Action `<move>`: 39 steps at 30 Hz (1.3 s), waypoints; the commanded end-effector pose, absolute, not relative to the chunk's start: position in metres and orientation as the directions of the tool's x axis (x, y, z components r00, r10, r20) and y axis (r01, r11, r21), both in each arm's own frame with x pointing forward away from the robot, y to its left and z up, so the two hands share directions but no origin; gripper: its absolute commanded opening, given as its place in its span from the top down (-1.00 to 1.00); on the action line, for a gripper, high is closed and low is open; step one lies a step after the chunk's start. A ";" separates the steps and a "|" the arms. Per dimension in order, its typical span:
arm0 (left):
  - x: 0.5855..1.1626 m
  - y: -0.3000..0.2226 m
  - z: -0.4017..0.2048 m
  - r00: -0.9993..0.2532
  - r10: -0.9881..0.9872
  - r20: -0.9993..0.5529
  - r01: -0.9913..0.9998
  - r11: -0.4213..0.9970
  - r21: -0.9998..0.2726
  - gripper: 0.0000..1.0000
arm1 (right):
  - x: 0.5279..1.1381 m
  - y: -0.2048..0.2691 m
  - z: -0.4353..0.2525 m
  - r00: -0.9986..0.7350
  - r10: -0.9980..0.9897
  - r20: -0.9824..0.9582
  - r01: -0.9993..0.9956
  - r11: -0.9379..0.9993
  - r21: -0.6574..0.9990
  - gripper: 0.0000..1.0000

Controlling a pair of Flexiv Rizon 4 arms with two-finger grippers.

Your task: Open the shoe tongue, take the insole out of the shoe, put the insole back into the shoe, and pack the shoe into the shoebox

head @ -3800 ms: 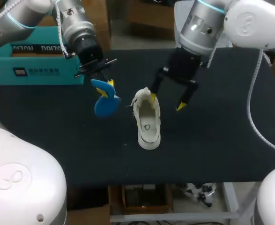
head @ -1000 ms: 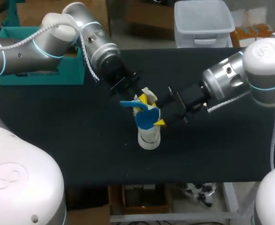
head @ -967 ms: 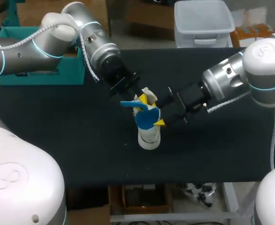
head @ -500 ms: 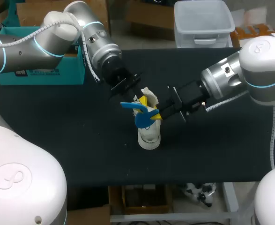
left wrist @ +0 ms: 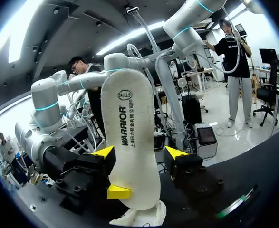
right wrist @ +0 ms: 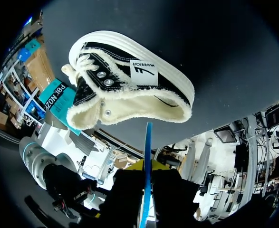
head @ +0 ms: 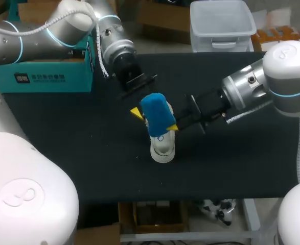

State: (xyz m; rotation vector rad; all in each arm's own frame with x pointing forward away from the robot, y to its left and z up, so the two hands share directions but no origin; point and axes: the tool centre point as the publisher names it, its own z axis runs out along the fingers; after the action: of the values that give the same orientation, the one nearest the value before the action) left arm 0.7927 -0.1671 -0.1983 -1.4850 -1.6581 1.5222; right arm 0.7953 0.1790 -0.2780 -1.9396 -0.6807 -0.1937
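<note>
The blue insole (head: 157,115) stands upright over the white shoe (head: 162,147), which lies mid-table. My right gripper (head: 171,126) is shut on the insole's lower edge, coming in from the right. In the right wrist view the insole (right wrist: 147,156) shows edge-on between that gripper's fingers (right wrist: 147,167), with the shoe (right wrist: 129,90) just ahead. My left gripper (head: 141,110) stands open behind the insole. In the left wrist view its yellow tips straddle the insole's white underside (left wrist: 129,142). My left gripper (left wrist: 139,153) does not clamp it. The shoe's rim (left wrist: 141,219) lies below.
The teal shoebox (head: 42,76) stands at the table's back left, behind my left arm. The black tabletop (head: 63,132) stretches bare in front of and beside the shoe.
My right gripper has closed on the insole and my left gripper has opened and let it go. The insole has swung upright, blue face up, over the shoe.
</note>
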 end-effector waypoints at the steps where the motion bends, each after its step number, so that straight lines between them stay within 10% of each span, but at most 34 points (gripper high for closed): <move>1: 0.821 -0.155 -0.195 -0.252 0.932 -0.262 0.357 -0.162 -0.920 -1.00 | 0.792 0.174 -0.274 0.807 0.391 0.443 0.567 -0.304 -0.765 1.00; 16: 0.910 -0.109 -0.209 -0.403 0.912 -0.080 0.418 0.105 -0.903 -1.00 | 0.788 0.174 -0.277 0.767 0.419 0.486 0.619 -0.285 -0.731 1.00; 39: 0.901 -0.094 -0.216 -0.513 0.836 -0.192 0.484 0.097 -0.870 -1.00 | 0.799 0.166 -0.281 0.741 0.419 0.525 0.647 -0.232 -0.727 1.00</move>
State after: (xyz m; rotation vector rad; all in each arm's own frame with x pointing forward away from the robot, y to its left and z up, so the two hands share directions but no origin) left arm 0.9294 -0.0966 -0.2081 -1.3139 -1.9351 1.3169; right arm 0.7986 0.1687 -0.2793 -1.8761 -0.8259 -0.2656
